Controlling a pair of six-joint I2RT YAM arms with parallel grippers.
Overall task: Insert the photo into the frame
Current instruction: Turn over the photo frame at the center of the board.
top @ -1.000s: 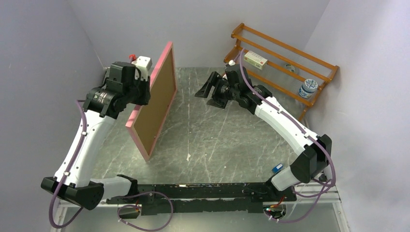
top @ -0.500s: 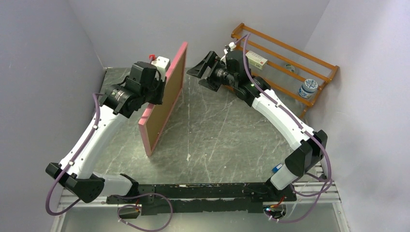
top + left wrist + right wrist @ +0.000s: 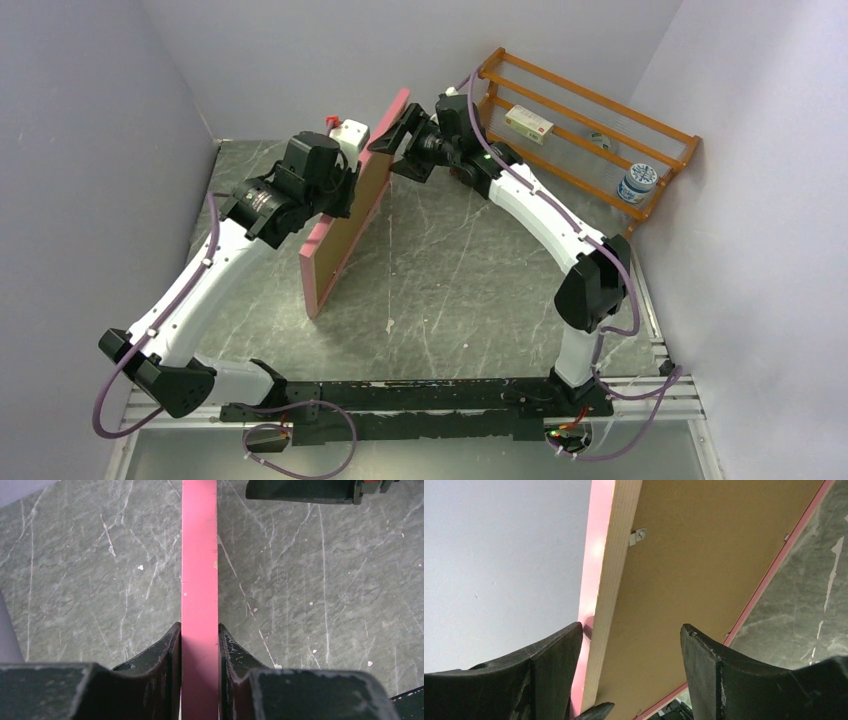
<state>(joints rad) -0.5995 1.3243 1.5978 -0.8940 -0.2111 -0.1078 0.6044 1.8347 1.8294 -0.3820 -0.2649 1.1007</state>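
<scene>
The frame (image 3: 311, 285) stands on edge, tilted, with its pink rim up and a brown backing board (image 3: 352, 225) filling its back. My left gripper (image 3: 347, 188) is shut on its top edge; in the left wrist view the pink edge (image 3: 200, 555) runs between the closed fingers of that gripper (image 3: 200, 640). My right gripper (image 3: 388, 130) is open at the frame's far top corner. In the right wrist view, that gripper (image 3: 631, 635) straddles the light wood back rail (image 3: 611, 570), which is close to its left finger (image 3: 551, 652). The photo is out of view.
An orange wooden rack (image 3: 590, 130) stands at the back right against the wall, holding a small box (image 3: 529, 123) and a jar (image 3: 637, 183). A metal clip (image 3: 639, 536) sits on the frame's back. Grey walls close in on the left, back and right.
My left arm has carried the frame right, toward the table's middle. My right gripper has moved left and up to the frame's far corner and now straddles its edge.
</scene>
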